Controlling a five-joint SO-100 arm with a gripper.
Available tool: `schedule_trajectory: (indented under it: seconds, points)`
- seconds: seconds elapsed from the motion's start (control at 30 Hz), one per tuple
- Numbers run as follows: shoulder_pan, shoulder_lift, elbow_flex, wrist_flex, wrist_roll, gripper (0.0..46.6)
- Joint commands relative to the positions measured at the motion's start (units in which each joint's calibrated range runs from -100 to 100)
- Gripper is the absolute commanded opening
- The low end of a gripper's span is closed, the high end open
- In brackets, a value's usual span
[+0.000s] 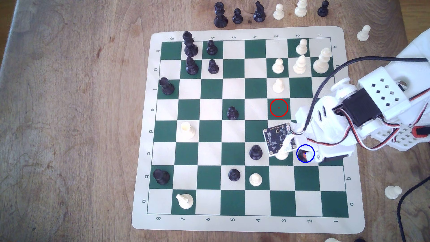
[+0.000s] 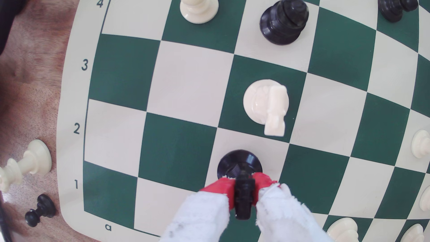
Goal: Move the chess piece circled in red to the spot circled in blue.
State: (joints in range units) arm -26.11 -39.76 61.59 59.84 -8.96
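Observation:
The chess piece circled in red, a black knight, stands with its round base over a cream-white square. My gripper is shut on its horse head, with the red fingertips pressed against both sides. In the exterior view the blue ring marks that spot, and a dark bit of the knight shows inside it under my gripper. The red ring lies on a bare green square. Whether the base touches the board I cannot tell.
A white knight stands on the neighbouring green square, half under the wrist camera board. A black piece stands one square further. Off the board lie a white pawn, a black pawn and a black cable.

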Motion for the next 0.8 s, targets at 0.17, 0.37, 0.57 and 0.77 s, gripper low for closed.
schedule_trajectory:
  seconds: [0.17, 0.37, 0.57, 0.77]
  points:
    - [1.04, 1.13, -0.12, -0.30, 0.49, 0.4]
    - [1.12, 1.90, -0.12, -0.46, 0.73, 0.4]
    - [1.12, 2.91, -0.12, -1.61, 0.73, 0.4]
    - [1.12, 3.25, -0.12, -2.02, 0.73, 1.5]
